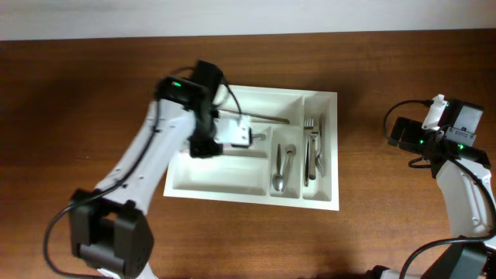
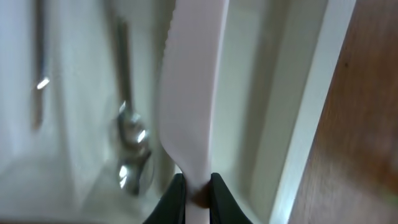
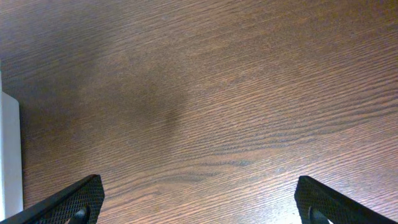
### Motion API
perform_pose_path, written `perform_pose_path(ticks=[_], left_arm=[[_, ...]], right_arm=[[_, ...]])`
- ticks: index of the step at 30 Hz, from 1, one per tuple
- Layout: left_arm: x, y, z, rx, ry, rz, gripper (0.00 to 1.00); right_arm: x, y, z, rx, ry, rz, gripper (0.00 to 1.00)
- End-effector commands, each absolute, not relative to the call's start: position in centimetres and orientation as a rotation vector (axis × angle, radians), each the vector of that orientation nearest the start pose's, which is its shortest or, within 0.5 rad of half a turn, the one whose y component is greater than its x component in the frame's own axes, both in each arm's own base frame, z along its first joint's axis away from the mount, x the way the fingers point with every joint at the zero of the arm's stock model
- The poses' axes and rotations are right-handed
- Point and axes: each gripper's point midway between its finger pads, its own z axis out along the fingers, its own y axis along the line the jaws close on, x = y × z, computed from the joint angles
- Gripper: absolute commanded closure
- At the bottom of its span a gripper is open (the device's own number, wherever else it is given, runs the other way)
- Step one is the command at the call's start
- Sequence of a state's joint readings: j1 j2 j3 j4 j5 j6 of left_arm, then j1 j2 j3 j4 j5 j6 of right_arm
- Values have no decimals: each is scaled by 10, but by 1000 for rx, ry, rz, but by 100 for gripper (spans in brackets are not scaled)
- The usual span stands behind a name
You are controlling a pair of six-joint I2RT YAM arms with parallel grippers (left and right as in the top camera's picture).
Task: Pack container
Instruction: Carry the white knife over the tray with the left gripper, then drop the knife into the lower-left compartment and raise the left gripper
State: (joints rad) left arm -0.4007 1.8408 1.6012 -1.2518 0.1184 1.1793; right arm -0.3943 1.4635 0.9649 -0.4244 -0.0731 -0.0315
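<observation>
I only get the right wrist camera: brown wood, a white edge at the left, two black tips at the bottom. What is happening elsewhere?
Observer: That white edge is the container, a cutlery tray. The left gripper hangs over it, shut on a knife.
Operator: Is anything in the tray already?
Observer: Yes. There are spoons in one upright compartment and forks in the one beside it.
Operator: And the arm I am looking through?
Observer: The right gripper is open and holds nothing. It sits well off to the tray's right, over the table.
</observation>
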Motion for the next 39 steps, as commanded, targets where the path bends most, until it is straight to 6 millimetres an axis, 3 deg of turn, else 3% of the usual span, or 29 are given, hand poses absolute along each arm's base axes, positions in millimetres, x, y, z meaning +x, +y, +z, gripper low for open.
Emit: perform_pose_path(ticks=[1,6,9,10,14,17,22,25,29,32,39], left_arm=[[310,-168,95,-2345,-2135,127,98],[294,-178,69,-2328,-2029,162,98],[293,-177,63,-2312,-2017,160,70],[294,-176,63,-2310,-2015,148,0],[305,-171,67,-2316,-2024,51,1],[321,-169,83,-2290,-2114,-60,1],[360,-159,140,-2178,-2422,-304,1],[384,-142,184,-2046,-2681,-395,1],[412,-91,237,-1696,-3084,-474,1],[427,-45,258,-1355,-3326,-519,1],[430,52,261,-600,-3554,-538,1]], right_arm=[[361,-139,119,416,2449,-92,1],[361,-139,119,416,2449,-92,1],[361,-139,119,416,2449,-92,1],[361,-139,119,416,2449,-92,1],[361,-139,119,416,2449,-92,1],[361,-139,119,416,2449,-92,1],[361,-139,119,416,2449,-92,1],[361,-139,119,416,2449,-92,1],[361,-139,119,416,2449,-92,1],[361,-139,119,416,2449,-92,2],[361,-139,119,416,2449,-92,1]])
